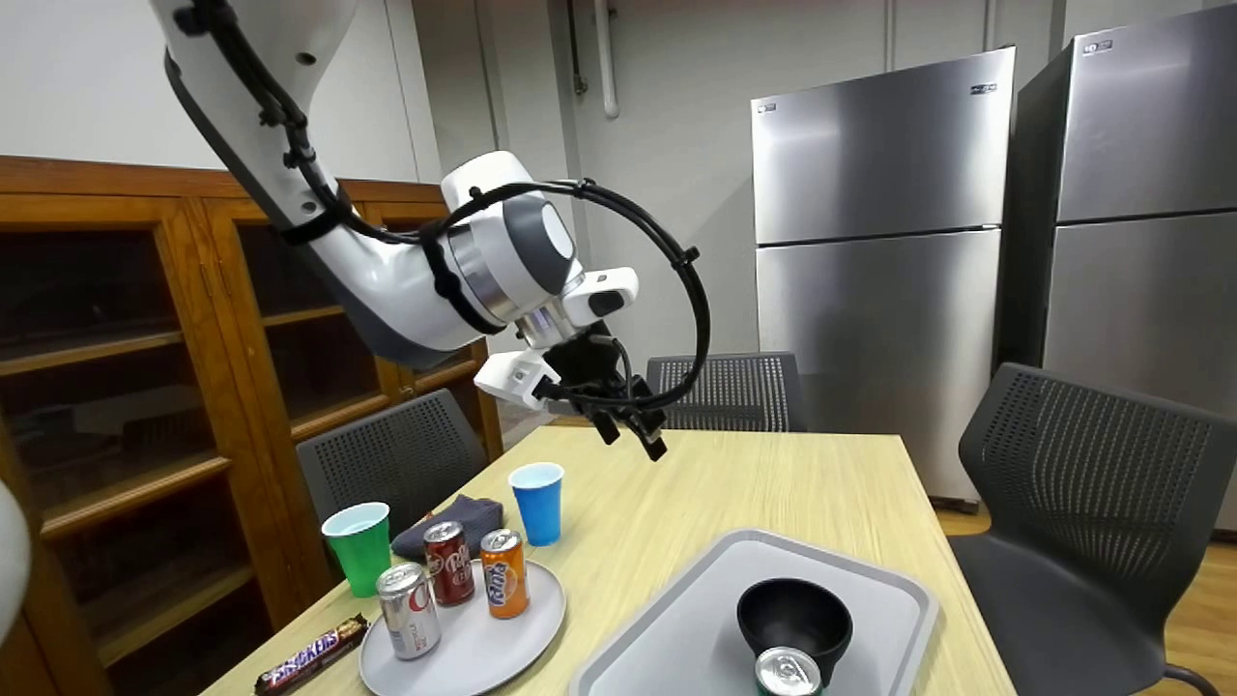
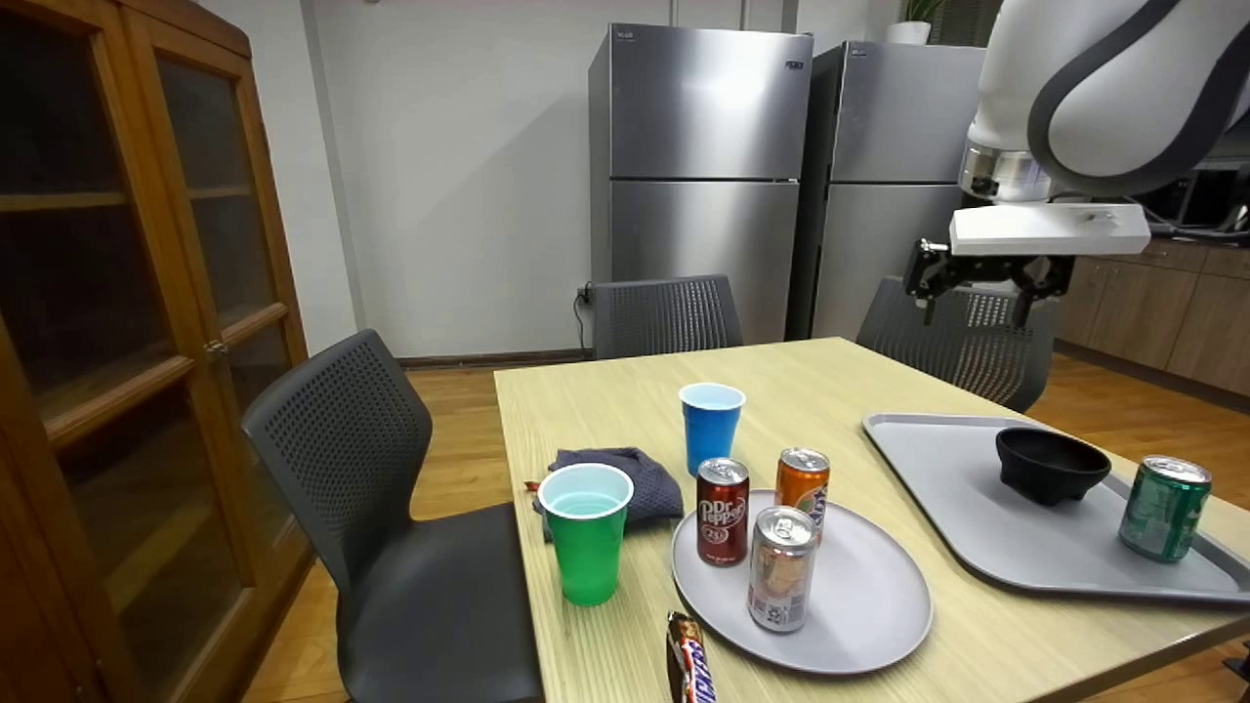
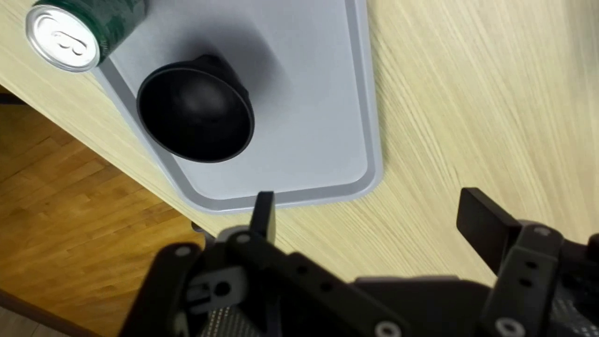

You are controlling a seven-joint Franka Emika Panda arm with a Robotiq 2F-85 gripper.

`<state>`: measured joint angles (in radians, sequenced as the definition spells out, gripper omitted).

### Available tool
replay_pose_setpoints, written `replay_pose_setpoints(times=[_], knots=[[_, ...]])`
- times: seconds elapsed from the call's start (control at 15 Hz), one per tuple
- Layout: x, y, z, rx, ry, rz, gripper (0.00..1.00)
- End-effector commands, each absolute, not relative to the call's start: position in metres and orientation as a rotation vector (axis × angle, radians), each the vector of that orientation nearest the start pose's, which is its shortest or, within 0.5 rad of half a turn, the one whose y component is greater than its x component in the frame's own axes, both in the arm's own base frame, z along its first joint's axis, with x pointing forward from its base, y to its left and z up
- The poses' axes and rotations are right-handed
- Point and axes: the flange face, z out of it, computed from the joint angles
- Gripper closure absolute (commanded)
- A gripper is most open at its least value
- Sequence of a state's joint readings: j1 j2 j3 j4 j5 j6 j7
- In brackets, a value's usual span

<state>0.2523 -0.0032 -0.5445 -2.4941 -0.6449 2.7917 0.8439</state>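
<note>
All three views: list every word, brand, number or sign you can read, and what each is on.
"SNICKERS": candy bar wrapper
"Dr Pepper": dark red can
"23": same can, below the name
"Fanta": orange can
Silver can: only part of its red lettering shows, not readable as a word.
Too small or blurred to read: markings on the green can and the fridge badges.

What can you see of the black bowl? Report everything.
The black bowl is round and deep, with a thin rim and what look like short feet. It looks like matte plastic, though the material is uncertain. It stands upright, apparently empty, on the gray tray, toward one edge. Neither the green can nor the gripper touches it.
</note>
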Motion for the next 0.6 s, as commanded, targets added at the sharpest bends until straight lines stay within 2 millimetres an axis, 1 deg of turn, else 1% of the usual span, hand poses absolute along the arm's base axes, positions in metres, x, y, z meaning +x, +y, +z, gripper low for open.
replay_pose_setpoints(times=[0.0, 0.13, 0.27, 0.53], knots=[[0.484, -0.094, 0.321, -3.207, 0.718, -0.610, 0.00], [0.486, -0.083, 0.322, -3.218, 0.600, -0.611, 0.00], [0.488, -0.078, 0.323, -3.219, 0.513, -0.609, 0.00], [0.492, -0.075, 0.326, -3.211, 0.413, -0.607, 0.00]])
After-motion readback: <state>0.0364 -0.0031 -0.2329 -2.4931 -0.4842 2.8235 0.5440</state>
